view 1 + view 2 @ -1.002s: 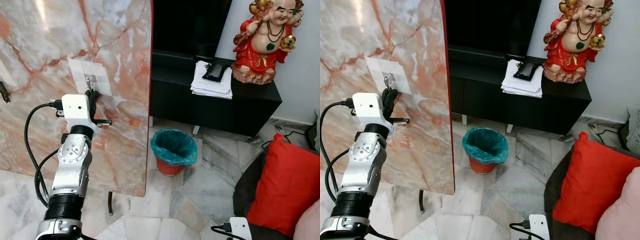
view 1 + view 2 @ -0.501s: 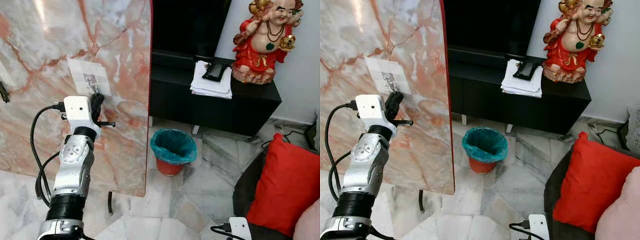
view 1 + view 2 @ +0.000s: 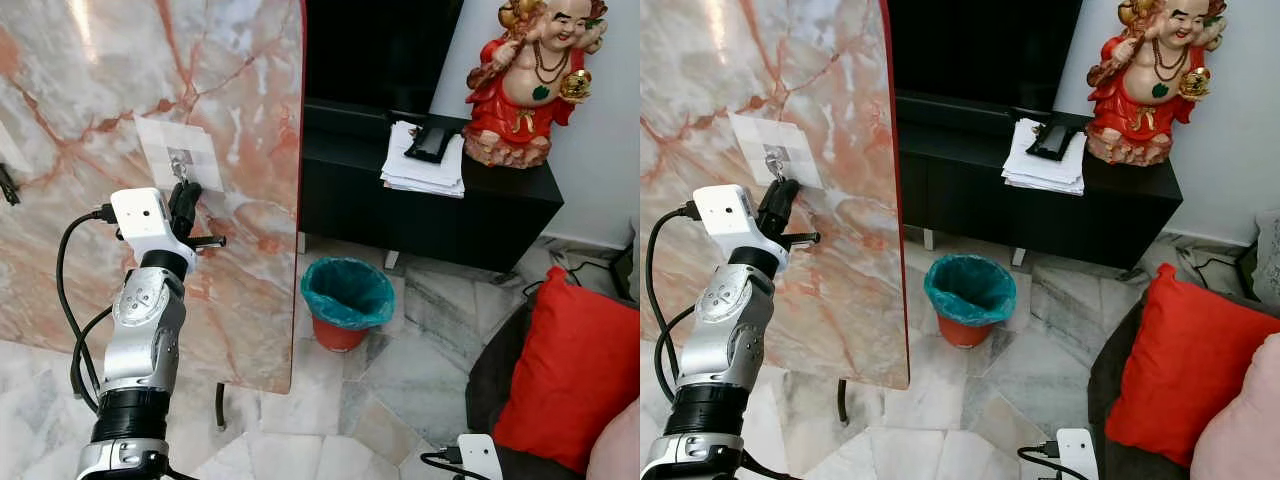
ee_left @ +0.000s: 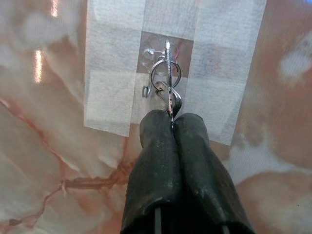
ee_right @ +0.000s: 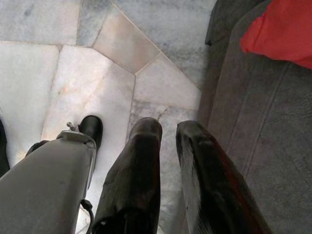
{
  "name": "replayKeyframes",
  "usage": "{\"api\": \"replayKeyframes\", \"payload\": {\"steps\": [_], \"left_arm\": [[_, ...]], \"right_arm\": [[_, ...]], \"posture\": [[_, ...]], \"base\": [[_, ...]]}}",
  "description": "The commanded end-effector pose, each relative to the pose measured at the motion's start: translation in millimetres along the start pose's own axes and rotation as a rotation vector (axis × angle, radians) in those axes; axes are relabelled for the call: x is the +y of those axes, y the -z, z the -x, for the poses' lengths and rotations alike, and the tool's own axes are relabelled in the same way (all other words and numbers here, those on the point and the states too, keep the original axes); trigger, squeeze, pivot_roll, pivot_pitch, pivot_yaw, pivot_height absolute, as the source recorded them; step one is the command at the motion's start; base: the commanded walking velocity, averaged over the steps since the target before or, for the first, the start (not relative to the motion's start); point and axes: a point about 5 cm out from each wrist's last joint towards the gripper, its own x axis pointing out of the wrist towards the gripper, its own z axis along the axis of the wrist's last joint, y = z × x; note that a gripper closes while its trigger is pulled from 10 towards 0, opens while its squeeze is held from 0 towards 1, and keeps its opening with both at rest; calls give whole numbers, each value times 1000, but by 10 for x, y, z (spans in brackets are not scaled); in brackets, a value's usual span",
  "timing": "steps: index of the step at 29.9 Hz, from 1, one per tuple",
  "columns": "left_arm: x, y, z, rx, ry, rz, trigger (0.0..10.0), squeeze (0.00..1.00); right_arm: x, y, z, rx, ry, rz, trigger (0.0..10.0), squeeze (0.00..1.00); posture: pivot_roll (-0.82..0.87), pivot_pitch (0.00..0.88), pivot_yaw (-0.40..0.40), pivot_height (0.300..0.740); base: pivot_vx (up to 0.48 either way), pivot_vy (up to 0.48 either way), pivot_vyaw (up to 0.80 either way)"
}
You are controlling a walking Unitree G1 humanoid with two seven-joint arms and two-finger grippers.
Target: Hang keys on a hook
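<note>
The left gripper [image 4: 171, 122] pinches the keys [image 4: 167, 80] tight against the hook [image 4: 148, 53] on the marble panel [image 3: 230, 60], while the right gripper [image 5: 168, 129] hangs slightly parted.

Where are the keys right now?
The small silver keys are pinched in the left gripper, held up against the clear hook taped onto the pink marble panel.

The keys [image 4: 168, 83], thin silver metal on a small split ring, stand edge-on just beyond the tips of the left hand [image 4: 172, 122], pinched between its closed fingers. Their ring overlaps the small clear hook [image 4: 148, 56], stuck on a white taped patch straight ahead of the hand.
</note>
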Motion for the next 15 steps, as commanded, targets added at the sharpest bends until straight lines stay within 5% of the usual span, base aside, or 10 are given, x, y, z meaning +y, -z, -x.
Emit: {"api": "replayKeyframes", "payload": {"steps": [1,15], "left_arm": [[-32,-105,-29,-35,11,15,10000,0],[-96,3,-4,64,66,-22,10000,0]], "right_arm": [[-33,18,2,10,12,15,10000,0],[-23,29,2,19,11,37,10000,0]], "posture": [[110,74,-94,740],[112,78,-94,740]], "base": [[0,0,0],[0,0,0]]}}
